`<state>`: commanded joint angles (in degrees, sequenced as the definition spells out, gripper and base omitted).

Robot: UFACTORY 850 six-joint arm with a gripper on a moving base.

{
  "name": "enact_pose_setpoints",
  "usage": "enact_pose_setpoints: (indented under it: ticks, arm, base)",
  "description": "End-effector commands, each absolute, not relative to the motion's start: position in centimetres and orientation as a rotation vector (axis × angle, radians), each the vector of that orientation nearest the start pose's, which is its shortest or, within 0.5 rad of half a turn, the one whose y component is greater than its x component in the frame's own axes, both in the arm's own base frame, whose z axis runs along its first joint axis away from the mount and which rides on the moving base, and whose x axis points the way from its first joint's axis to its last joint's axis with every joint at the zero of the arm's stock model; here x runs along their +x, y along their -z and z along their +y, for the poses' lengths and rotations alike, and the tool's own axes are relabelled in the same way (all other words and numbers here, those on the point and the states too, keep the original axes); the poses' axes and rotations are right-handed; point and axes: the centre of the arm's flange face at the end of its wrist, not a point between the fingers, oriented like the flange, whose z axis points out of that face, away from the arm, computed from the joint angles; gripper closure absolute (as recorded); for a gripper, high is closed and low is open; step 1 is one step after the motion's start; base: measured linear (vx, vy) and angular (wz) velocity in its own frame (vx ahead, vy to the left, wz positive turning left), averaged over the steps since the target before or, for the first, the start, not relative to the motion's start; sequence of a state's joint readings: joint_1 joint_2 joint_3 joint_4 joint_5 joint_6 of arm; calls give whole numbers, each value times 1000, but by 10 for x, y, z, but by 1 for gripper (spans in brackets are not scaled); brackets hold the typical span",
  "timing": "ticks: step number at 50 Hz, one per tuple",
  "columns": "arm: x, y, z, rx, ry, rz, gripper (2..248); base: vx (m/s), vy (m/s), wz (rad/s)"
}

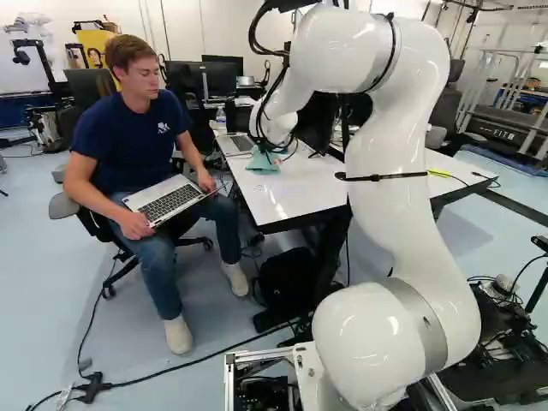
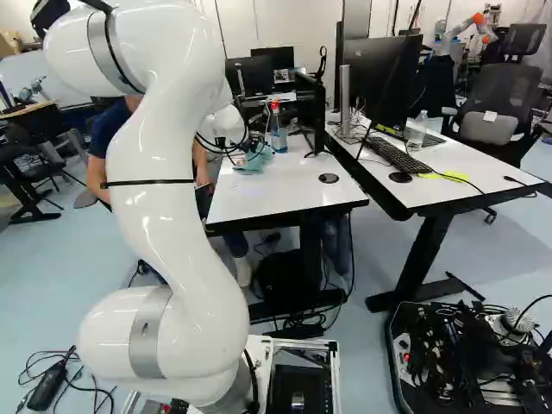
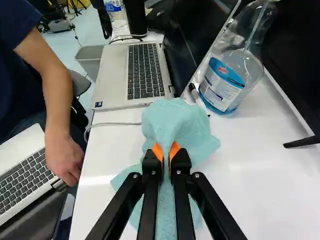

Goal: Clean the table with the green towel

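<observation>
**Green towel (image 3: 177, 117) secured at tabletop**

The white table (image 1: 295, 193) lies beneath the towel, whose lower folds rest on its surface. The white arm (image 1: 390, 163) reaches over that table to the towel. An open laptop (image 3: 112, 75) sits just beyond the towel. A clear bottle (image 3: 222, 85) holding blue liquid stands near the towel, apart from it. The gripper (image 1: 272, 149) pinches the towel's raised middle between both orange pads (image 3: 157, 150).
</observation>
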<state>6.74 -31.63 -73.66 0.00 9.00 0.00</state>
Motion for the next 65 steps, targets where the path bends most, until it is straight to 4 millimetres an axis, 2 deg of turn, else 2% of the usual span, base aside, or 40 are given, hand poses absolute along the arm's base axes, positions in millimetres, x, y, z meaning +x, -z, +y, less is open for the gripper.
enact_pose_setpoints:
  ticks: [22,65]
  arm:
    - [671,-398,79,-2810,1281,-166,215]
    - [669,-393,79,-2839,1222,-167,215]
  base:
    - [0,0,0]
    - [0,0,0]
